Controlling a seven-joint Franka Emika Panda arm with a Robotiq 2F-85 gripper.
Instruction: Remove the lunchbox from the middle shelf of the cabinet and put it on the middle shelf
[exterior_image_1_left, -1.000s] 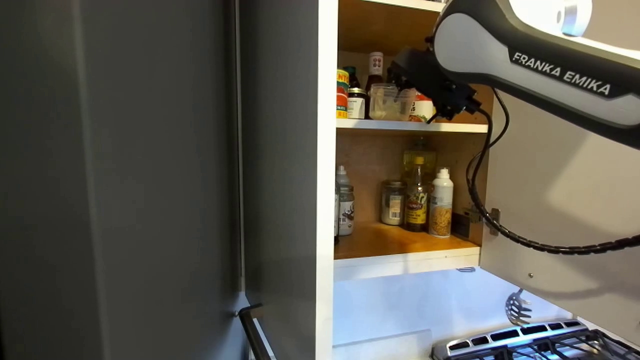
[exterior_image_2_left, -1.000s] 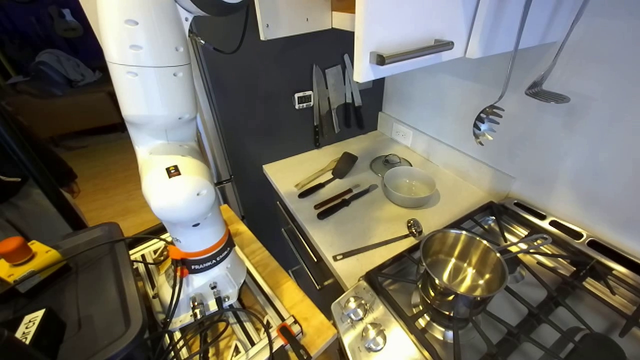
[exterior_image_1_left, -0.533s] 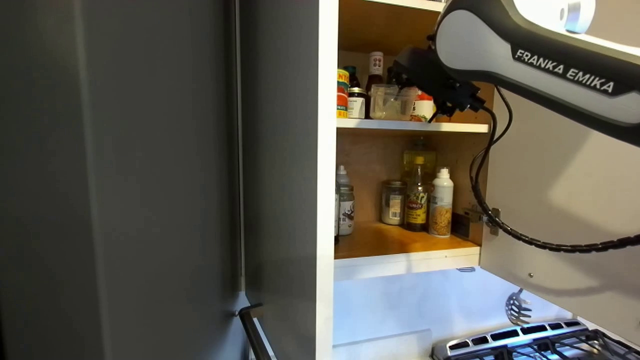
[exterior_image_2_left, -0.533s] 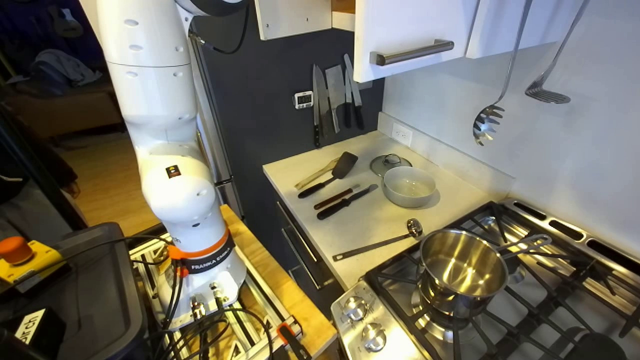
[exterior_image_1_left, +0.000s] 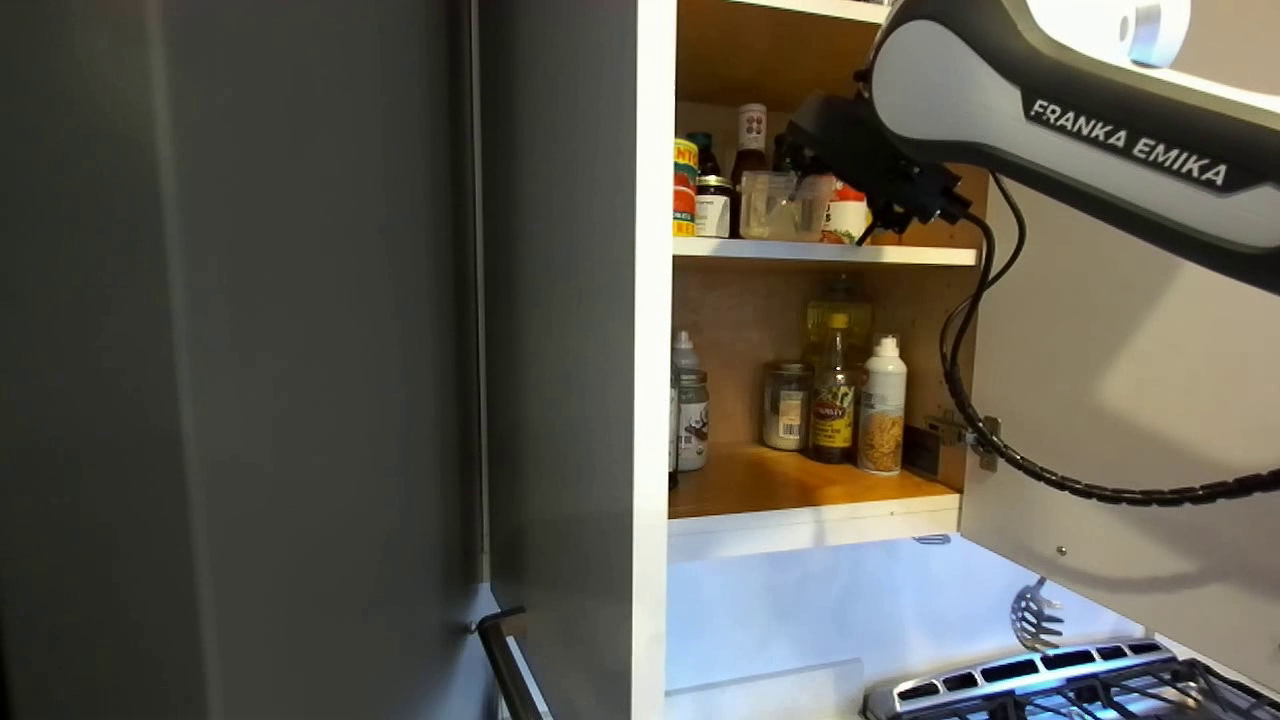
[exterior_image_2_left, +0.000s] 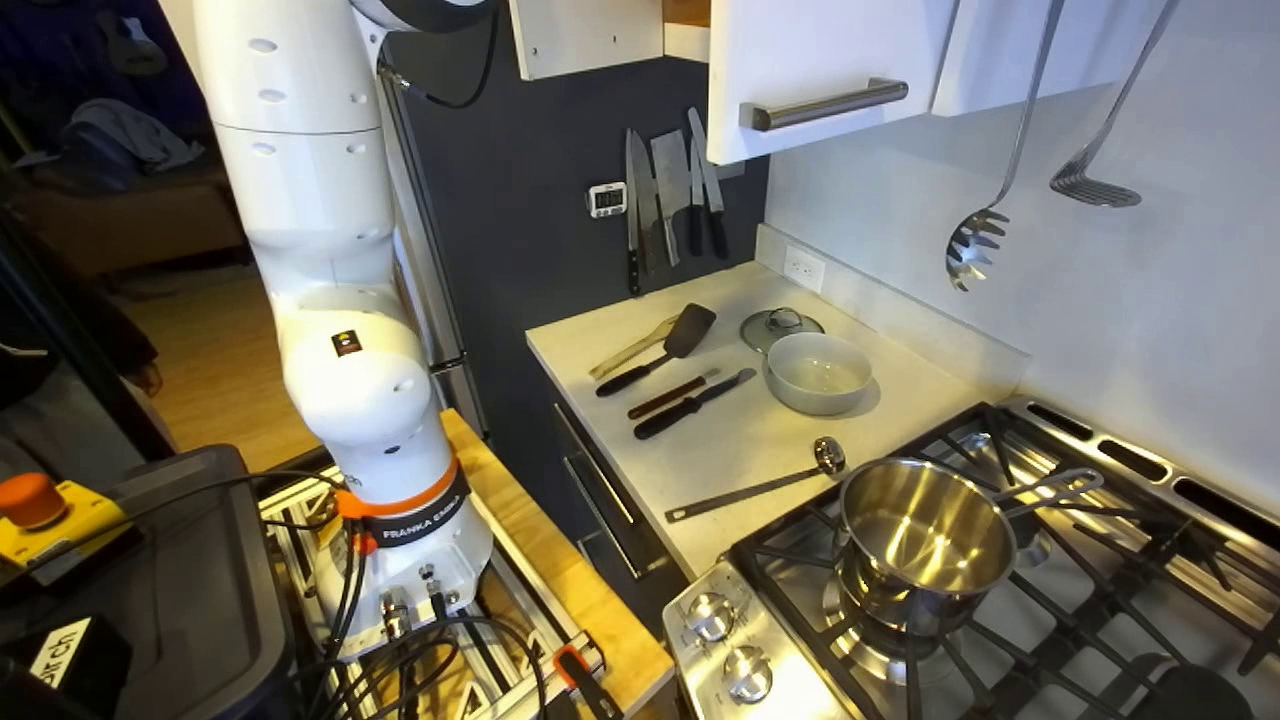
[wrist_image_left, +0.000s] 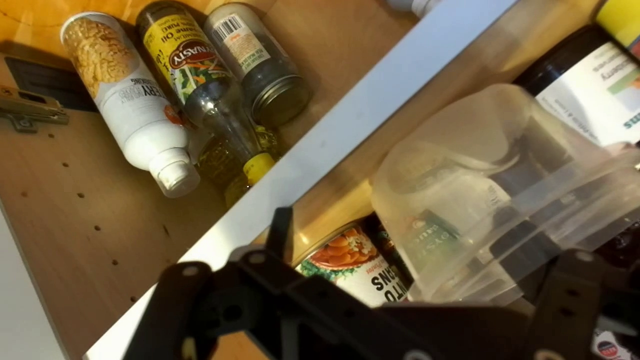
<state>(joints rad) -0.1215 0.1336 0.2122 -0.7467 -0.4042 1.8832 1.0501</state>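
Hand (wrist_image_left: 440, 260) spread wide, lunchbox (wrist_image_left: 480, 190) close by, slim gap to front edge of middle shelf (wrist_image_left: 350, 120)

We read “FRANKA EMIKA” on the robot arm (exterior_image_1_left: 1130, 145) and its band (exterior_image_2_left: 425, 518), “YNASTY” and “Oil” on a bottle (wrist_image_left: 205, 82) — and “ANS” on a can (wrist_image_left: 357, 262).

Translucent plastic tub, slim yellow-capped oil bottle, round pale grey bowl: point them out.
Translucent plastic tub (wrist_image_left: 470, 202): wrist view, on its side wall.
Yellow-capped oil bottle (wrist_image_left: 195, 62): wrist view, on its label.
Pale grey bowl (exterior_image_2_left: 820, 376): an exterior view, on its inside.
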